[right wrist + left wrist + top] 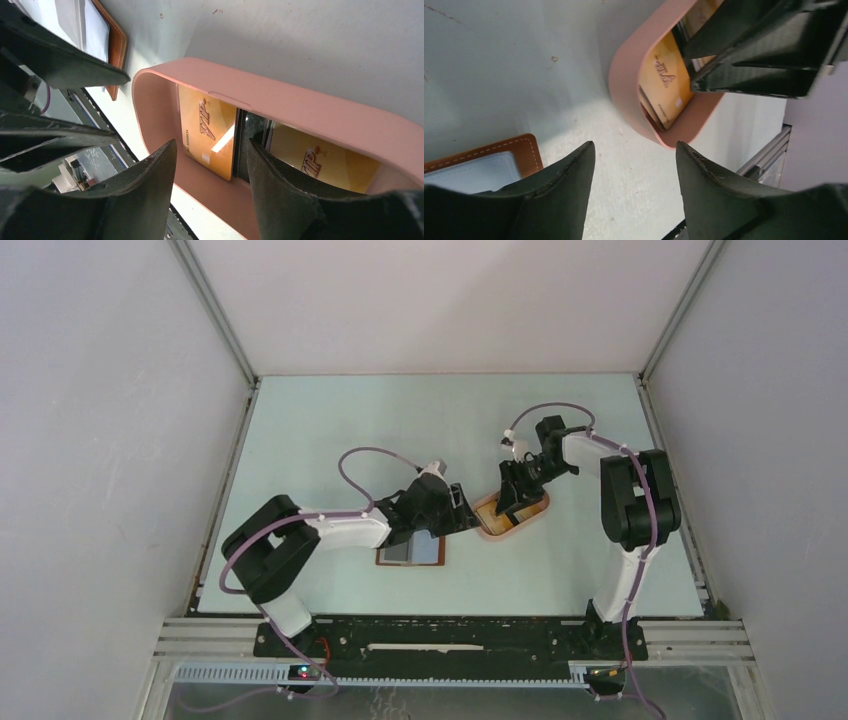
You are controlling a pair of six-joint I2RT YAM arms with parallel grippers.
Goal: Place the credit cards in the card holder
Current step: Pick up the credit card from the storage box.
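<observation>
The credit cards lie in a pink oval tray (310, 107): a tan-yellow card (207, 130), a black card (248, 131) beside it and a second tan-yellow card (320, 157). My right gripper (210, 147) is open and low over the tray. One of its fingers (280, 190) is inside the tray over the black card, and nothing is gripped. The card holder (410, 552) lies open on the table, brown with clear pockets. My left gripper (634, 147) is open over bare table between the card holder's corner (526, 150) and the tray (624, 95), with nothing held.
The two grippers are close together at the tray (510, 512); the right gripper's fingers (749, 55) fill the upper right of the left wrist view. The metal rail (764, 155) at the table's near edge lies well away from the tray.
</observation>
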